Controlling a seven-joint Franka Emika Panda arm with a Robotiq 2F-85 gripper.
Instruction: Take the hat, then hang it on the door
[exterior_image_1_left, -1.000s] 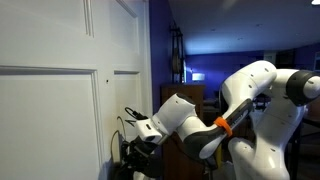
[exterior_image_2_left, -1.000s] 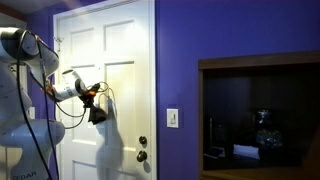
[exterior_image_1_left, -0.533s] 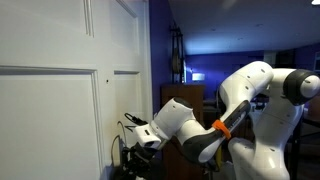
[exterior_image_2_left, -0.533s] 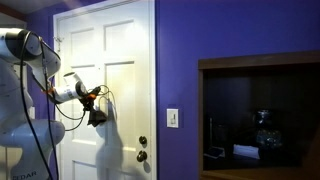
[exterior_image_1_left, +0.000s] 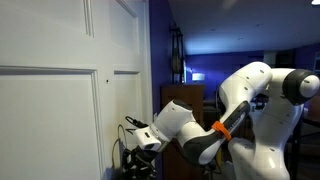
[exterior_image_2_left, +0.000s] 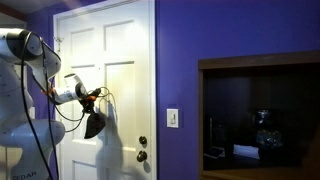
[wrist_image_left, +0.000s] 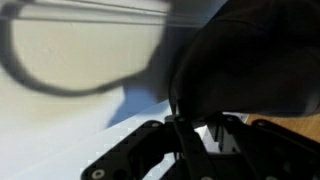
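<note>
The black hat (exterior_image_2_left: 93, 125) hangs from my gripper (exterior_image_2_left: 90, 98) right in front of the white panelled door (exterior_image_2_left: 120, 50). In an exterior view the gripper (exterior_image_1_left: 137, 137) is low beside the door (exterior_image_1_left: 60, 100), with the hat (exterior_image_1_left: 134, 166) dangling under it. In the wrist view the hat (wrist_image_left: 250, 50) is a dark mass at the upper right. The fingers (wrist_image_left: 195, 125) are opening on a thin part of it, and the pale door (wrist_image_left: 60, 110) is close behind. The brass knob (exterior_image_2_left: 142, 155) sits lower right of the hat.
A purple wall (exterior_image_2_left: 180, 60) with a light switch (exterior_image_2_left: 173, 118) stands beside the door. A dark brown cabinet (exterior_image_2_left: 260, 115) fills the far side. My white arm (exterior_image_1_left: 250, 100) and its cables crowd the space by the door.
The hat has swung slightly lower and closer to the door. The arm has barely shifted.
</note>
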